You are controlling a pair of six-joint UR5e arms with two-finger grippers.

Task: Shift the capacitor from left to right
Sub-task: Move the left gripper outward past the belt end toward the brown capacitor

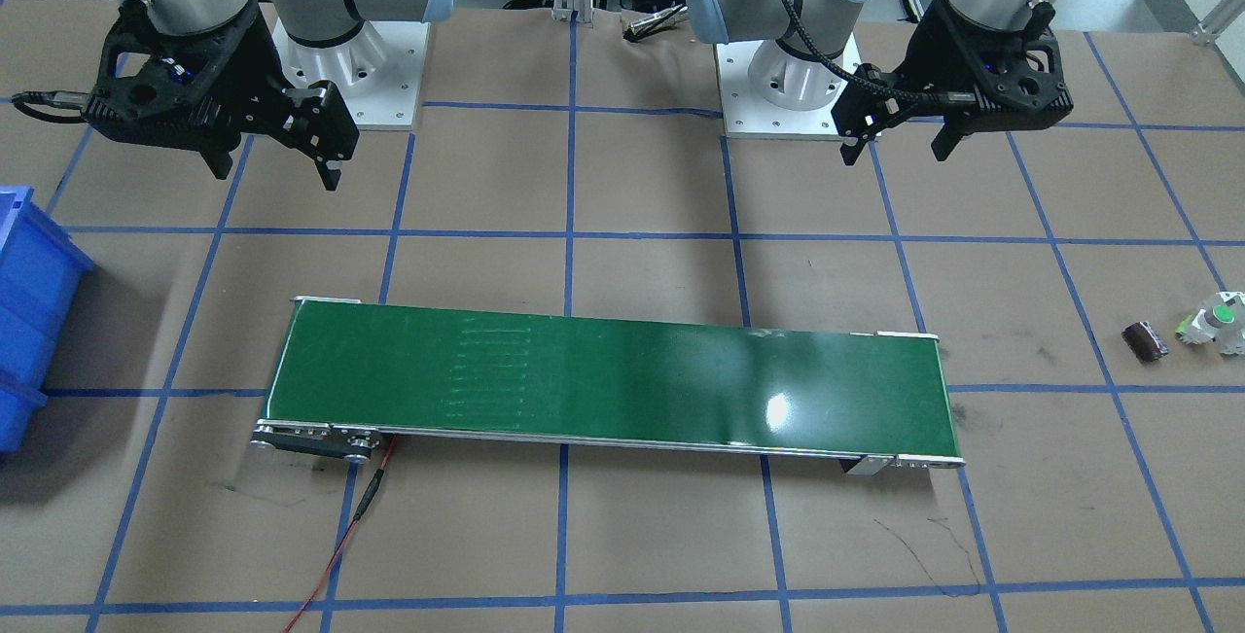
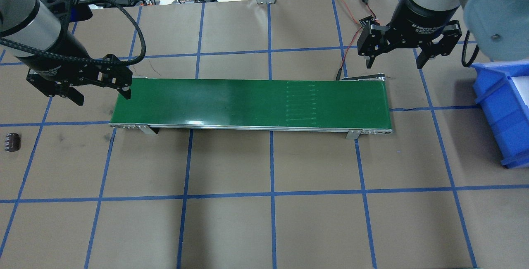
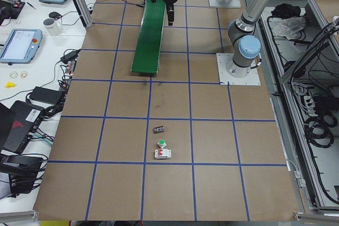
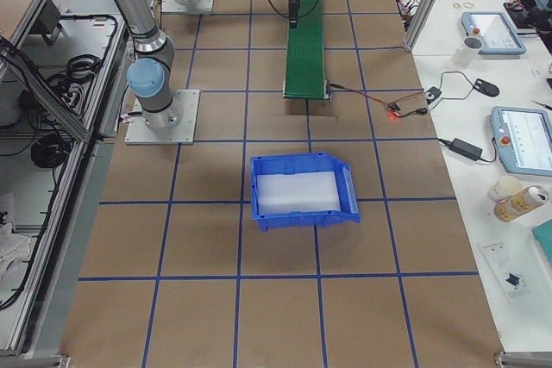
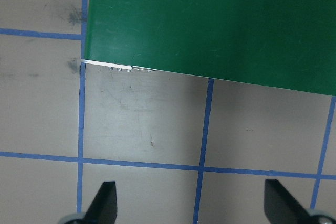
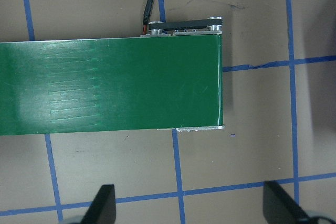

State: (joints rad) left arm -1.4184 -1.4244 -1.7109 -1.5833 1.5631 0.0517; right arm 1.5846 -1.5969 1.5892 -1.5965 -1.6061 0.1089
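Both my grippers hang open and empty. My left gripper (image 2: pixel 102 96) is above the belt's (image 2: pixel 248 101) left end, and my right gripper (image 2: pixel 395 63) is above its right end. The capacitor (image 1: pixel 1145 340) lies on its side on the bare paper near the left edge of the worktop, well apart from the belt. The white part (image 1: pixel 1211 322) with a green cap sits just beside it, closer to that edge.

The step in hand is the reach, I judge. I must carry my left gripper out toward the left edge and come straight down over the capacitor. It is a tiny, round thing and likely to roll, so I would turn my wrist until the fingers face its curved sides. Then I would go low, almost to the paper, and close gently. The white part is the hazard — I should keep the fingers off it and not drag sideways. Setting the capacitor on the belt looks like the way to the right, where the bin (image 2: pixel 496 108) waits near the right edge.
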